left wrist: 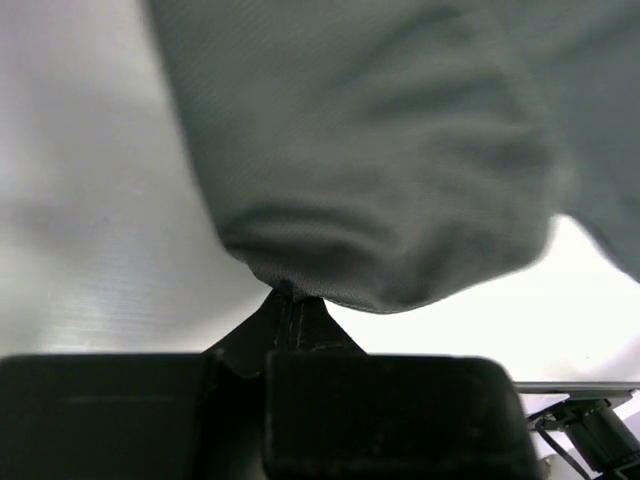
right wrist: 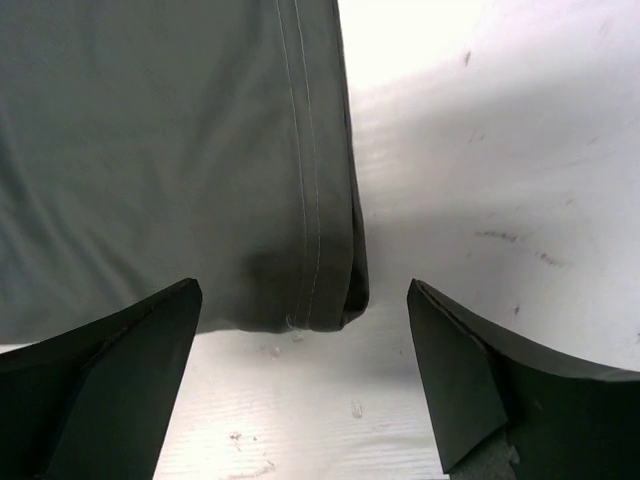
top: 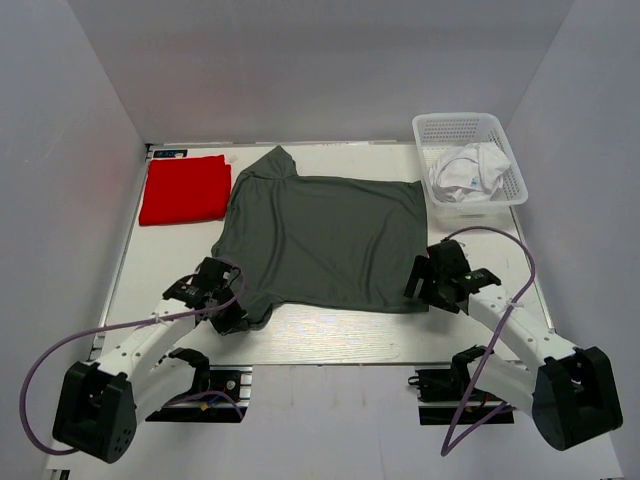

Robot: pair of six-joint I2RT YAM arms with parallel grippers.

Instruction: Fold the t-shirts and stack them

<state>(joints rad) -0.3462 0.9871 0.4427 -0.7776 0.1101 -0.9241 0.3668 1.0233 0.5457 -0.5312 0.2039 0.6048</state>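
Note:
A dark grey-green t-shirt [top: 325, 235] lies spread flat in the middle of the table. My left gripper [top: 243, 310] is shut on its near left sleeve [left wrist: 400, 200], and the fingertips [left wrist: 290, 312] pinch the cloth edge. My right gripper [top: 420, 290] stands open at the shirt's near right hem corner [right wrist: 320, 290], a finger on either side of it, touching nothing. A folded bright red t-shirt [top: 185, 188] lies at the far left. White t-shirts [top: 468, 172] sit crumpled in the basket.
A white plastic mesh basket [top: 440, 128] stands at the far right corner. The white enclosure walls close in the table on three sides. Purple cables loop from both arms near the front edge.

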